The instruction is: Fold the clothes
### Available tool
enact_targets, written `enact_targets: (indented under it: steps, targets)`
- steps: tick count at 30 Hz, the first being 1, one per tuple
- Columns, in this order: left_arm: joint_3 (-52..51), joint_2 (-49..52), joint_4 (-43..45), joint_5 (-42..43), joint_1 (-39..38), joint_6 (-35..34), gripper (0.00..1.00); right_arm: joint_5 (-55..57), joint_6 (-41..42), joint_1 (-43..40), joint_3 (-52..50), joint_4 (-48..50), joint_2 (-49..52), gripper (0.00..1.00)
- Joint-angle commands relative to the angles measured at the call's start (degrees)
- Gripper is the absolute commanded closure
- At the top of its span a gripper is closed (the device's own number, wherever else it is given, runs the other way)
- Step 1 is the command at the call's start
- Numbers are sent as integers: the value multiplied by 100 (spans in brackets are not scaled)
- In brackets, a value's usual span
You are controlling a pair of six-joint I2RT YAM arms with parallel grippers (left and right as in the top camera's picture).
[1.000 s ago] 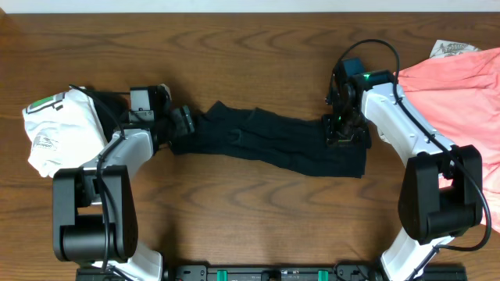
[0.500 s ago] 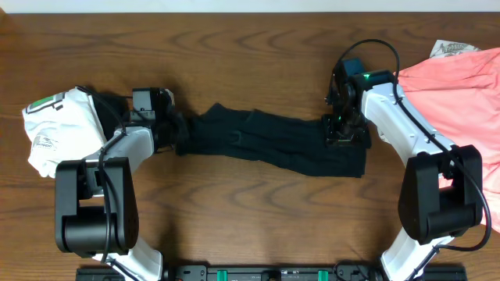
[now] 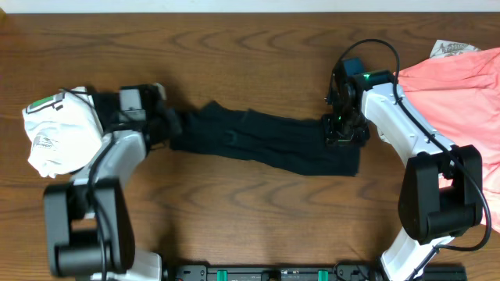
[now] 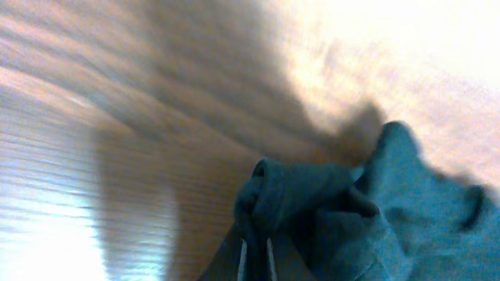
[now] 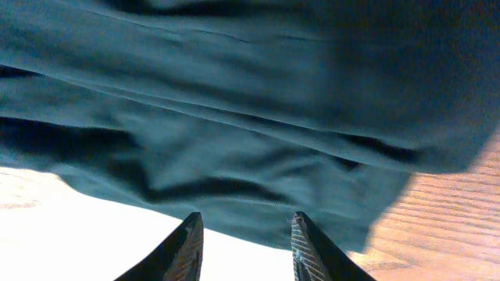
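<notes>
- Centrally, black shirt [image 3: 266, 144] lies stretched in a long band across table [image 3: 234, 226].
- left gripper [image 3: 164, 125] clenched on its left end.
- right gripper [image 5: 244, 234] over its right end, fingers parted, gripping nothing.

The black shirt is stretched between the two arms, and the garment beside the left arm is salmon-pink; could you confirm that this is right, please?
Not quite: beside the left arm lies a white garment with green print, not a salmon-pink one, as the overhead view shows. The black shirt does stretch between the two arms.
</notes>
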Motion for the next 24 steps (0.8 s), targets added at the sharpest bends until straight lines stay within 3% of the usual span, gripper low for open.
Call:
enact_targets:
  steps: [1,14,24]
  targets:
    - [-17,-533,-144,-79,341,-22,94,39,61,-31,-15,13,37,68]
    - [-15,-820,-367,116,1259,35,94,63,15,-549,44,-52,-380,69]
    - [-15,-1263,-529,315,133,35,94,50,15,-625,44,-52,-476,69]
